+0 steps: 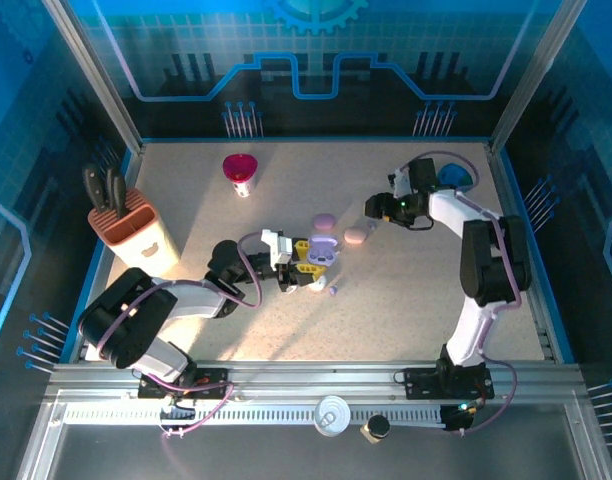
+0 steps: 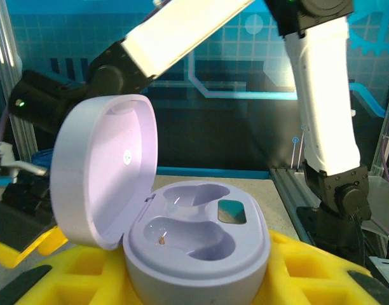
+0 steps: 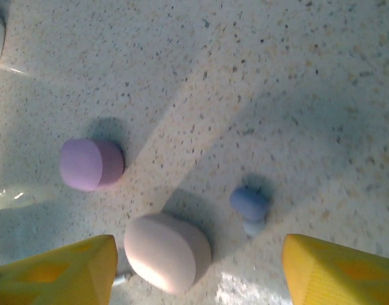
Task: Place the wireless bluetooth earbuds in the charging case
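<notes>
Hovering with jaws spread, the right gripper has a bluish earbud on the table between its fingers, beside a pink case, right of the open charging case pinched by the left gripper.

The left arm and right arm are black-and-white segments trailing thin purple cables, their fingers padded in yellow foam.

I see a lilac case, a pink case, a bluish-purple earbud and a speckled beige table.
</notes>
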`<act>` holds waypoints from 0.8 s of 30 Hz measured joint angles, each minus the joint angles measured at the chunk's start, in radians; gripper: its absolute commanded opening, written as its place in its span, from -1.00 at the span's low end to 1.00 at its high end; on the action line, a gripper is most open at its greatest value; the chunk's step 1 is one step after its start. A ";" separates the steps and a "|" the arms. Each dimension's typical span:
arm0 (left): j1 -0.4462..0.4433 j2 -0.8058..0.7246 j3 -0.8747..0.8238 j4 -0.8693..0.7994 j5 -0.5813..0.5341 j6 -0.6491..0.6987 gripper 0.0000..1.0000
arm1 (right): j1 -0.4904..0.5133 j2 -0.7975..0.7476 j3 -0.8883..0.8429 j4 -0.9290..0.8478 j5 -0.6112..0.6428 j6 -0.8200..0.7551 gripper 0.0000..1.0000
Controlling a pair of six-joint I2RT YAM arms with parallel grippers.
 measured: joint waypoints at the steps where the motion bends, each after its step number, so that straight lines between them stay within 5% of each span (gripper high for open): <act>1: 0.000 0.000 -0.001 0.000 0.000 0.000 -0.25 | 0.000 0.036 0.037 -0.008 -0.008 -0.002 0.38; 12: 0.000 0.002 -0.001 0.000 0.000 -0.007 -0.25 | 0.000 0.235 0.200 -0.108 -0.133 -0.057 0.33; 24: 0.000 0.009 -0.001 0.000 0.000 -0.019 -0.25 | -0.025 0.238 0.192 -0.143 -0.201 -0.076 0.13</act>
